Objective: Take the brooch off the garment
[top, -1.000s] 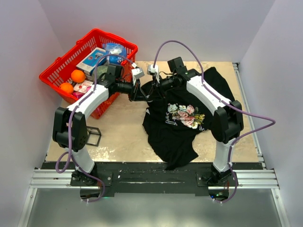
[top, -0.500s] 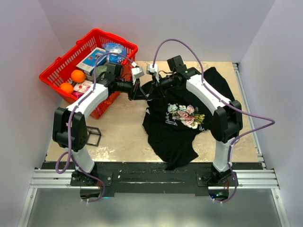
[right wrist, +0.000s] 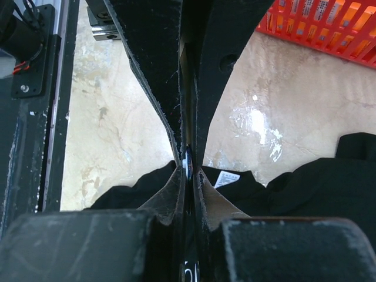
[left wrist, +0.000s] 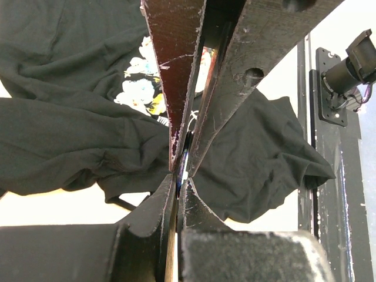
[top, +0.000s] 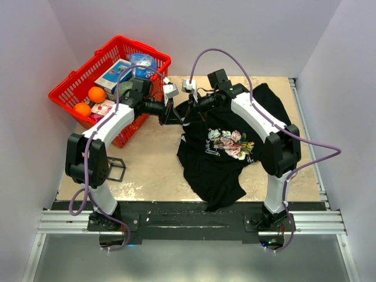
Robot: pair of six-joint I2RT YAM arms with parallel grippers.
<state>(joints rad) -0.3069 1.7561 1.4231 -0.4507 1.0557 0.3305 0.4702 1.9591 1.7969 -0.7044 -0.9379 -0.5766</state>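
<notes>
Black shirt (top: 217, 170) lies spread on the tan table (top: 147, 164), right of centre, with its pink, white and green flower print (top: 230, 143) facing up. Its far left corner is drawn up off the surface toward the point where the two arms meet. The left gripper (left wrist: 179, 183) and right gripper (right wrist: 188, 173) face each other tip to tip at that corner, and both pairs of jaws are closed together. The brooch (right wrist: 187, 160) shows only edge-on, as a thin blue and white sliver exactly where the four fingertips converge. It is pinched in that junction, above the bunched cloth. From either wrist view it cannot be told which pair of fingers bears on the pin itself and which on the fabric around it. Dark folds of the shirt hang below and behind the closed fingers, and a white label (right wrist: 225, 178) shows just beside them. A red basket (top: 82, 67) stands at the far left of the table, close to the shirt's far left corner, holding two oranges (top: 97, 94), some boxes and a round blue and white container (top: 141, 60).
</notes>
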